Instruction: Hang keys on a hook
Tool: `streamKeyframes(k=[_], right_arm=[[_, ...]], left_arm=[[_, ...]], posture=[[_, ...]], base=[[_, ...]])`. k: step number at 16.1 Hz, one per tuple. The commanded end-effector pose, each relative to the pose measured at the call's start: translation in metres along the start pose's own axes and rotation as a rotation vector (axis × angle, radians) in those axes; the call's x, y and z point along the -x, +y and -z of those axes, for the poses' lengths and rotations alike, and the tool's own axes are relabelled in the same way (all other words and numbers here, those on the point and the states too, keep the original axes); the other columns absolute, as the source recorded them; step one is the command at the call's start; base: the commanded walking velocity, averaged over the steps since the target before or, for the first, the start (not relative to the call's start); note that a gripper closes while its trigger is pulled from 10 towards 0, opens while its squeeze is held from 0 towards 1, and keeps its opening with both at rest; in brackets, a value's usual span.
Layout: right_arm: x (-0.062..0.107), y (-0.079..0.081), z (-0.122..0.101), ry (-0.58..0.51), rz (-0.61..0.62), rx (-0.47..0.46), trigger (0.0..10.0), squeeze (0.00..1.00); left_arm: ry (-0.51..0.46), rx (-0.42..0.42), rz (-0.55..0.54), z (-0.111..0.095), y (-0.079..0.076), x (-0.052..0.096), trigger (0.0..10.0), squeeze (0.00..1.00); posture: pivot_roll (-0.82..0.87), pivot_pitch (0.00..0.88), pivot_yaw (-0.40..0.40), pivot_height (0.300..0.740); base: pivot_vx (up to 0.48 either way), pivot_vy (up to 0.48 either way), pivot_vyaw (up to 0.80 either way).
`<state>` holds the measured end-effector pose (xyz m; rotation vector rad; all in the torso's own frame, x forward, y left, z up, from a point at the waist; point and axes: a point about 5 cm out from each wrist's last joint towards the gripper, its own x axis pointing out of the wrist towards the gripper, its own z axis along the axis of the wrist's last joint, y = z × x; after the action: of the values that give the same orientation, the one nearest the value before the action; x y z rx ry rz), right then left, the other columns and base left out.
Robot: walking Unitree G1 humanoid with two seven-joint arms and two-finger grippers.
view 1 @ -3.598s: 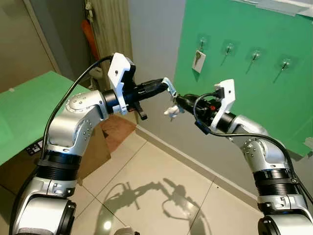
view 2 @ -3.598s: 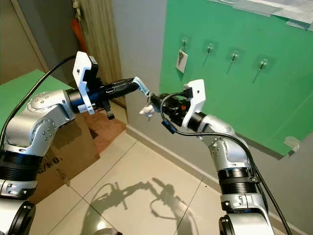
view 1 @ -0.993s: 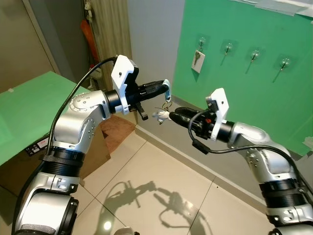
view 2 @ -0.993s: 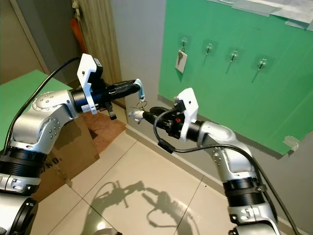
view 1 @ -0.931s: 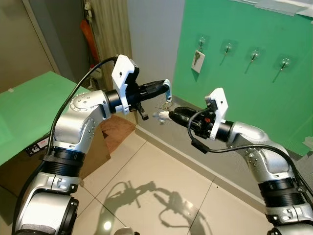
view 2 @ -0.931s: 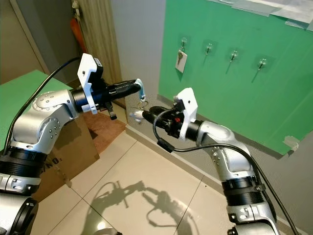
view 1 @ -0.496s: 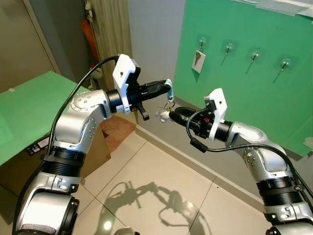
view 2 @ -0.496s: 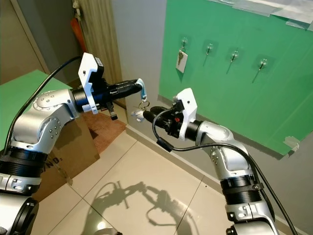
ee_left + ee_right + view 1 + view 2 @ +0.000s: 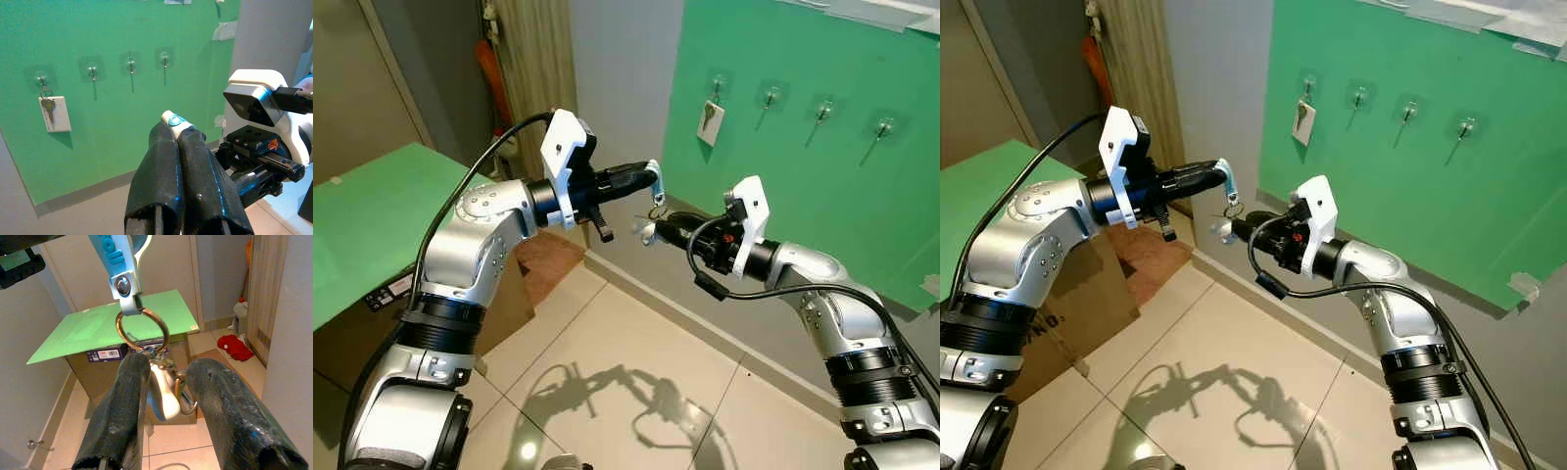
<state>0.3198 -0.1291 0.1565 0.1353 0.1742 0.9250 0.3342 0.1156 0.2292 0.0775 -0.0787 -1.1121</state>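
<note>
Both grippers meet in mid-air in front of the green wall panel (image 9: 822, 196), and we see the key bunch passing between them. Our left gripper (image 9: 651, 173) reaches out from the left with its two black fingers (image 9: 195, 171) pressed together, pinching the blue-and-white clip (image 9: 120, 257) at the top of the keys (image 9: 164, 391). From that clip a metal key ring (image 9: 142, 328) hangs down, and the pale fob and small keys dangle below it.

Our right gripper (image 9: 651, 232) comes in from the right, just below and beside the left one. In the right wrist view its fingers (image 9: 120, 416) stand apart on either side of the dangling bunch, the pale fob sitting in the gap between them; we cannot tell whether either finger touches it.

On the panel, farther away, a row of four clear adhesive hooks (image 9: 771, 98) is stuck near the top. The leftmost hook (image 9: 716, 80) already carries a key with a white tag (image 9: 710, 121); the other three are bare.

To the near left stands a cardboard box (image 9: 499, 304) with a green board (image 9: 372, 215) lying on top. Below us is a tiled floor (image 9: 607, 372) with the shadows of both arms.
</note>
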Motion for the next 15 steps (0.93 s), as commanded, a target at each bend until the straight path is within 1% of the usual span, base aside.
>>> streamKeyframes(k=[1,6,9,14,15], right_arm=[[0.001,-0.003,-0.008,-0.021,0.013,0.025,10.0,0.00],[0.002,-0.009,-0.017,-0.067,0.047,-0.008,10.0,0.00],[0.001,-0.007,-0.021,-0.099,0.041,-0.034,10.0,0.00],[0.003,-0.006,-0.021,-0.097,0.032,-0.041,10.0,0.00],[0.003,-0.006,-0.020,-0.096,0.032,-0.043,4.8,0.00]], left_arm=[[-0.008,-0.028,0.025,-0.007,-0.003,-0.003,0.0,0.00],[-0.001,-0.028,0.034,-0.006,-0.004,-0.002,0.0,0.00],[0.004,-0.024,0.042,-0.004,-0.005,-0.001,0.0,0.00],[0.007,-0.021,0.040,-0.003,-0.005,-0.001,0.0,0.00],[0.007,-0.021,0.041,-0.004,-0.005,-0.001,0.0,0.00]], posture=[[0.03,0.000,0.005,0.740],[0.03,0.000,0.005,0.740],[0.03,0.000,0.008,0.740],[0.03,0.000,0.007,0.740],[0.03,0.000,0.006,0.740]], base=[[0.000,0.000,0.00],[0.000,0.000,0.00],[0.000,0.000,0.00],[0.000,0.000,0.00],[0.000,0.000,0.00]])
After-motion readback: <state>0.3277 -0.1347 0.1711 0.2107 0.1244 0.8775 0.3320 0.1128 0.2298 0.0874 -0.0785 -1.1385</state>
